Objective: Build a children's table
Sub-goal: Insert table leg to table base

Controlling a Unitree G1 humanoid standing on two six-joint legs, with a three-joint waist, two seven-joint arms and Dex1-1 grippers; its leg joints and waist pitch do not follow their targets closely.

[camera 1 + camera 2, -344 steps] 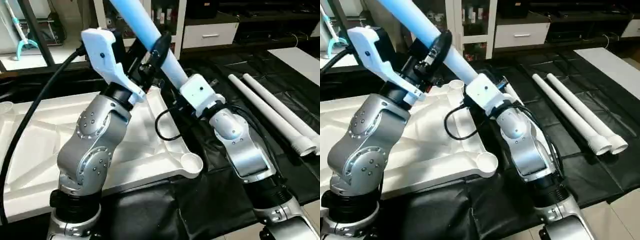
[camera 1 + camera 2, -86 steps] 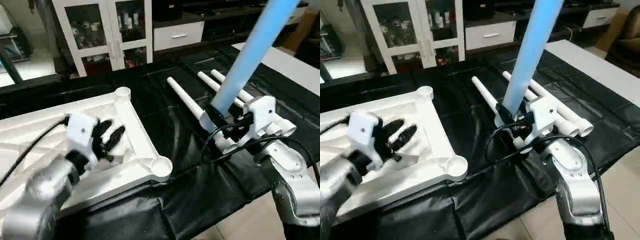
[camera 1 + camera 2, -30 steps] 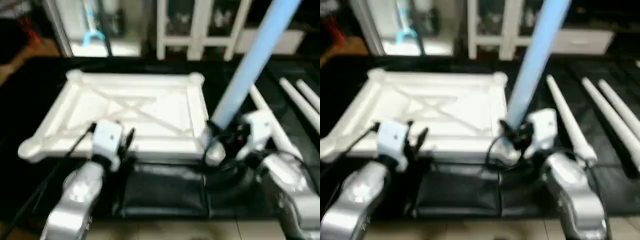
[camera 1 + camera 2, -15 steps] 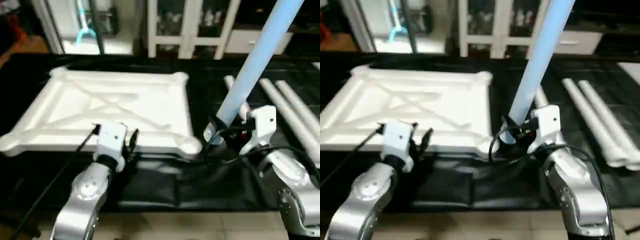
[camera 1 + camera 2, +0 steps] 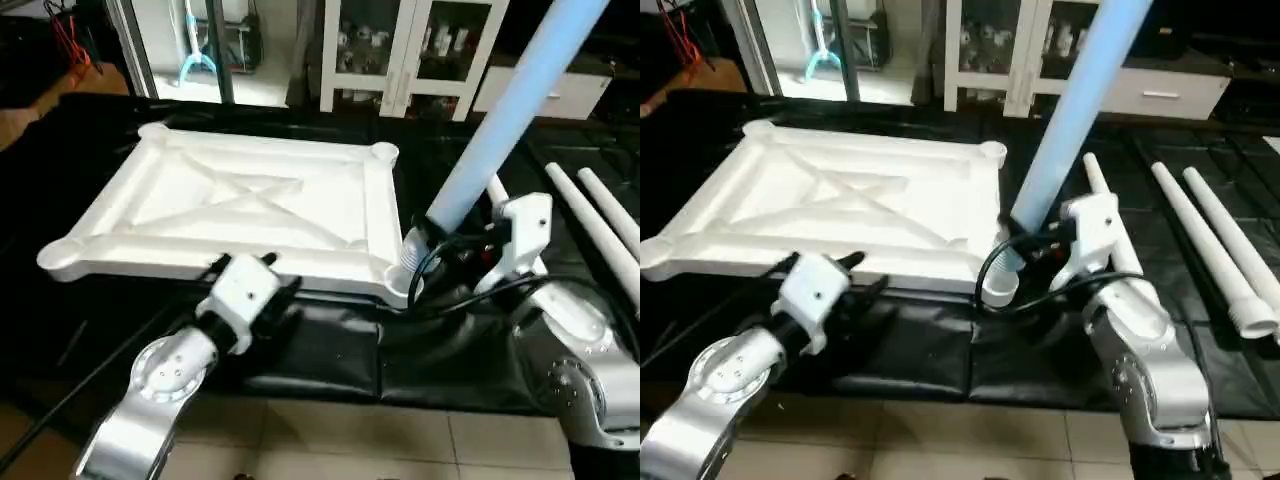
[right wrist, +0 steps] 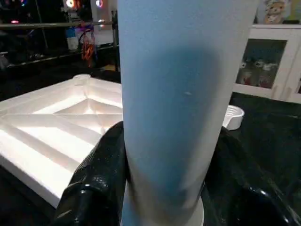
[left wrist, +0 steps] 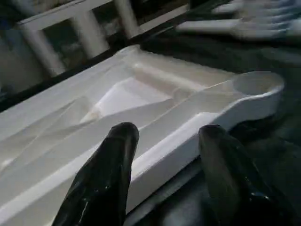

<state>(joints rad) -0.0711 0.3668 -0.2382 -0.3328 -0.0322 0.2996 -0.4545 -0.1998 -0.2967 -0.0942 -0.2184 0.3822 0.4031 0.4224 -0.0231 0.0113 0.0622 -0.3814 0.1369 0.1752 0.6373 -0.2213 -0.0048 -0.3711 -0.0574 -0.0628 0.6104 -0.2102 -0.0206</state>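
The children's table top lies upside down on black cloth, its ribbed underside and round corner sockets facing up. My right gripper is shut on a long leg that stands steeply, leaning up and to the right. The leg's lower end is at the near right corner socket; I cannot tell whether it sits inside. In the right wrist view the leg is between both fingers. My left gripper is open just in front of the top's near edge, holding nothing.
Two more legs lie side by side on the cloth at the right, and a third leg lies behind my right gripper. A white glass-door cabinet stands at the back. Tiled floor runs along the near side.
The camera has shifted. My left gripper now sits lower, in front of the top's near edge. The held leg's lower end is closer to the near right corner socket.
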